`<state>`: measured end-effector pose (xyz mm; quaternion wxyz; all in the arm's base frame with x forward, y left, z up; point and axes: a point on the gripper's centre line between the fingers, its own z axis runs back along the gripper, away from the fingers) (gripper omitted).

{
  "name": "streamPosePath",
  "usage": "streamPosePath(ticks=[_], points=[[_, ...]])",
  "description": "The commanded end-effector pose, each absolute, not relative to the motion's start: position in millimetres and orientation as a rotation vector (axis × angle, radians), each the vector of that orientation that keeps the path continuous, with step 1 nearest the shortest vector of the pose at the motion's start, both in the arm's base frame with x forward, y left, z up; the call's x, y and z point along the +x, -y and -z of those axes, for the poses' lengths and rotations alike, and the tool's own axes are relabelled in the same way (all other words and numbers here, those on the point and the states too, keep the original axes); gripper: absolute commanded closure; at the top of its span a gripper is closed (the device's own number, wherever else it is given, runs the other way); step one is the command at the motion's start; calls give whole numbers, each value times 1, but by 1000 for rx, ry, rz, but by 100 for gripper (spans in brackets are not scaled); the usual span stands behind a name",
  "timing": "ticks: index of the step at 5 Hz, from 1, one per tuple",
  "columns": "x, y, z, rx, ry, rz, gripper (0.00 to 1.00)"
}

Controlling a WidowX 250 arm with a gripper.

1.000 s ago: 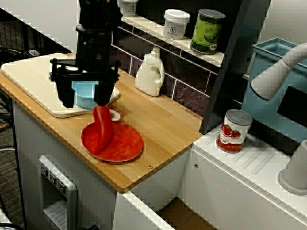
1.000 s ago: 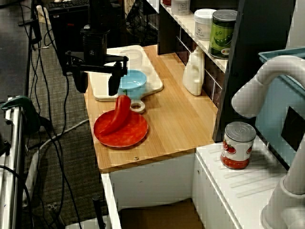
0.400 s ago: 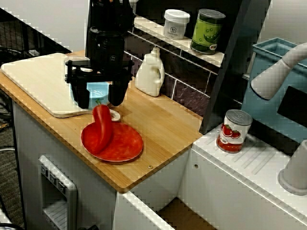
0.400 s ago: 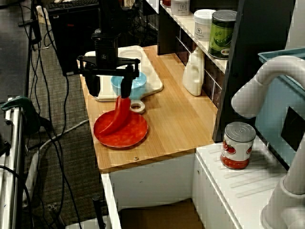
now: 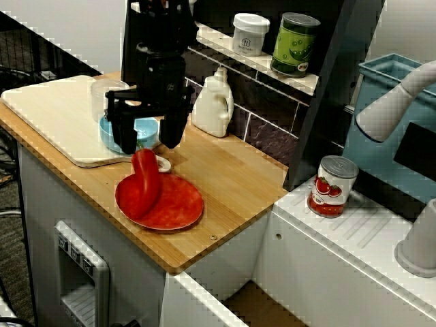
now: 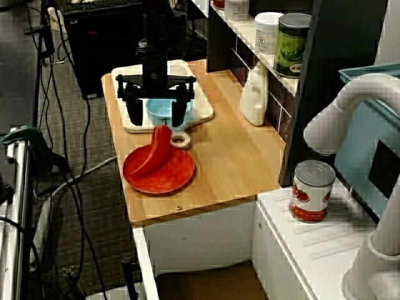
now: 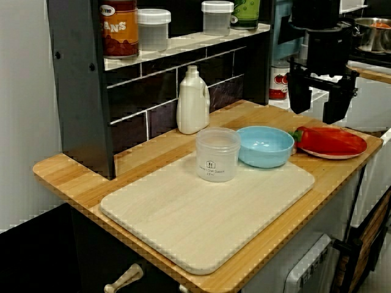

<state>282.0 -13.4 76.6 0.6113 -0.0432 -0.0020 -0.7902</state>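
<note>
My black gripper [image 5: 148, 139] [image 6: 157, 115] [image 7: 316, 107] hangs open with nothing between its wide-set fingers. It hovers just above the stem end of a red pepper [image 5: 144, 180] [image 6: 156, 150] [image 7: 327, 140], at the near side of a light blue bowl [image 5: 107, 131] [image 6: 159, 109] [image 7: 266, 145]. The pepper lies alone on a red plate [image 5: 184, 208] [image 6: 172, 178] [image 7: 357, 149], one end propped up over the rim. The bowl stands on a pale cutting board [image 5: 48, 116] [image 6: 200, 109] [image 7: 201, 213] beside a clear plastic cup [image 5: 102, 95] [image 7: 217, 154].
A white bottle [image 5: 213, 102] [image 6: 254, 94] [image 7: 192, 101] stands against the tiled back wall. Jars and cans line the shelf [image 5: 272, 68] above it. A tomato can [image 5: 332, 186] [image 6: 310, 190] sits on the white sink unit past the counter's end. A small pale ring [image 6: 180, 140] lies beside the plate.
The gripper has moved into line with the pepper's raised end and shifted toward the back wall, over the bowl's edge. The pepper stays propped on the plate.
</note>
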Motion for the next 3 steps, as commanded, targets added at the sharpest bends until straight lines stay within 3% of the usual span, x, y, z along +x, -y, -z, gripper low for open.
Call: streamPosePath(ticks=[1,3], points=[[289,5,-85,-68,33,1844,0],[269,0,-81,-32,36,1939,0]])
